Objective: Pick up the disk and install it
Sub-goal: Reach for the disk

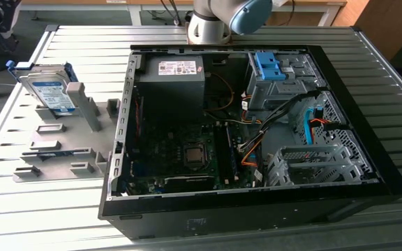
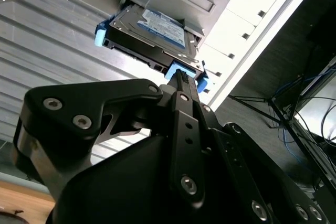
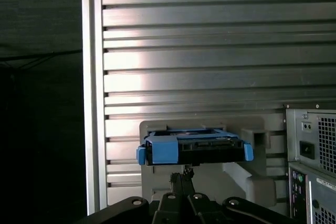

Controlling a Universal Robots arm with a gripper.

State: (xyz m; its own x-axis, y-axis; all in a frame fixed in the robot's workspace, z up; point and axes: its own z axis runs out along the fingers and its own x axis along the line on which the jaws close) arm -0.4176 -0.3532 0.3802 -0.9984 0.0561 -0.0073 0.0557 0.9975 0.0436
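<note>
The disk is a silver hard drive with a blue-and-white label and blue side rails. It leans upright in a grey holder on the slatted table, at the exterior view's left. The second wrist view shows the disk from its label side, and the first wrist view shows the disk edge-on with its blue handle facing me. In both wrist views my gripper points at that blue handle from a short way off. Its black fingers are shut together with nothing between them.
An open black computer case lies on the table at the exterior view's right. Inside it are a dark power-supply box, a metal drive cage topped by a blue bracket, and a second metal cage. The arm's base stands behind the case.
</note>
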